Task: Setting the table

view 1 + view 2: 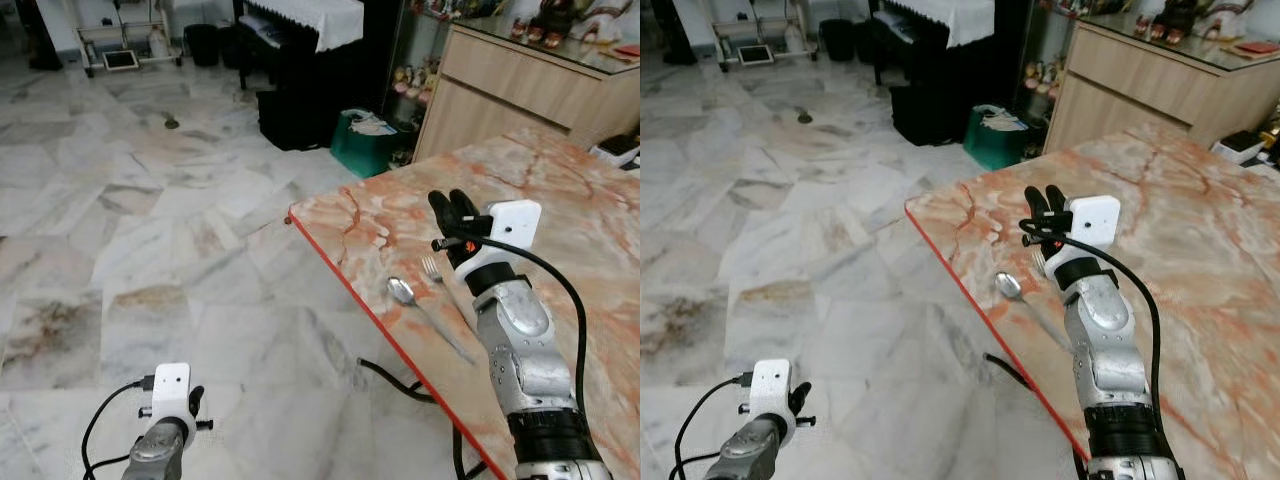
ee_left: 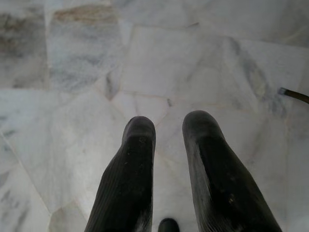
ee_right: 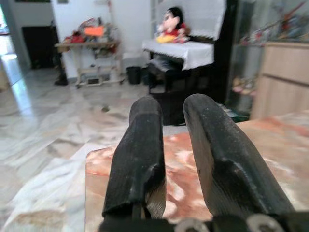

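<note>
The right pincer (image 1: 452, 204) is raised above the marble counter (image 1: 560, 190), fingers slightly parted, grasping nothing. A spoon (image 1: 403, 292) and fork (image 1: 433, 270) lie side by side near the counter's edge. The left pincer (image 2: 169, 126) hangs over the floor (image 1: 150, 220), slightly parted, empty. No writing is readable.

Right claw (image 1: 1043, 200) above spoon (image 1: 1011, 286) on table (image 1: 1200, 250)

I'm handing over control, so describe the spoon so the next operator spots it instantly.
Find the pink marble table on the right, then its red left edge. The spoon lies just inside that edge, left of the raised right hand. Unlike the fork beside it, it ends in a rounded shiny bowl.
</note>
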Controlling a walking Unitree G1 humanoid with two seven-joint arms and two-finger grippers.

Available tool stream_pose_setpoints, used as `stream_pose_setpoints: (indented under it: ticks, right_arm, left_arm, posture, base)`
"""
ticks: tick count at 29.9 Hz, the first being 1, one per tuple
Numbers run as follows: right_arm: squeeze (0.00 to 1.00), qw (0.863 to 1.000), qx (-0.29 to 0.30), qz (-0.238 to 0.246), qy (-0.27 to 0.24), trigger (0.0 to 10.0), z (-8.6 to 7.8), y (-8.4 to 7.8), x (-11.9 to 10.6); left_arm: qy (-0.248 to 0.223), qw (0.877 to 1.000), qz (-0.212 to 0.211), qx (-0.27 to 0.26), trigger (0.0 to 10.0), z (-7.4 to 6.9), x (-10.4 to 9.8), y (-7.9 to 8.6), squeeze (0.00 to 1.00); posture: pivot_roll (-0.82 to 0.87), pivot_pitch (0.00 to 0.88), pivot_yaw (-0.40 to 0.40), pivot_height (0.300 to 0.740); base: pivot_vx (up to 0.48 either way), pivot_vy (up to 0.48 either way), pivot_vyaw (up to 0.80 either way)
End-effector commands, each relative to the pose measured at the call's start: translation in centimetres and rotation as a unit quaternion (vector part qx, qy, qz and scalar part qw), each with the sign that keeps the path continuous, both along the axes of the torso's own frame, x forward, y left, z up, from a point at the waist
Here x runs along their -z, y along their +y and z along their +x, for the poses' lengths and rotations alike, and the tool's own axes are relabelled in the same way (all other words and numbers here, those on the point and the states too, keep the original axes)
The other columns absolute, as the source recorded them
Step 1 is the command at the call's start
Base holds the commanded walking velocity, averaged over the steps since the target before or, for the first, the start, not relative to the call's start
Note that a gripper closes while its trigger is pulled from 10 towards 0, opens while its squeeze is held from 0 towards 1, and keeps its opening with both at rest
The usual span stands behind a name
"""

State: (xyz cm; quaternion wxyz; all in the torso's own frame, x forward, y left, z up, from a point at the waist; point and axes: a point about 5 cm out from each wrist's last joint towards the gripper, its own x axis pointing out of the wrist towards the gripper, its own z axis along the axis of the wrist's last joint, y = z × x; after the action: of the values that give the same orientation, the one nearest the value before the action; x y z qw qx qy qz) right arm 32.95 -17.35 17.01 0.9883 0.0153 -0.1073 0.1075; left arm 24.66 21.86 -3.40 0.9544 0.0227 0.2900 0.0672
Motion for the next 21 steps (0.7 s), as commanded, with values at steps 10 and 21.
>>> stream_pose_setpoints:
  ticks: [10, 21]
  right_arm:
    - [0.00, 1.000, -0.003, -0.007, -0.003, 10.0, -0.1, -0.3, -0.4]
    - [0.00, 0.988, -0.029, -0.124, 0.087, 10.0, -0.8, -1.8, -0.4]
  left_arm:
    - [-0.006, 1.000, -0.007, 0.004, 10.0, 0.1, 0.0, -0.3, 0.00]
    - [-0.006, 1.000, -0.009, 0.006, 10.0, 0.2, -0.1, -0.3, 0.00]
  posture:
    - [0.12, 0.000, -0.037, 0.727]
    - [0.11, 0.000, -0.031, 0.727]
  base:
    - [0.000, 0.000, 0.00]
    - [0.000, 0.000, 0.00]
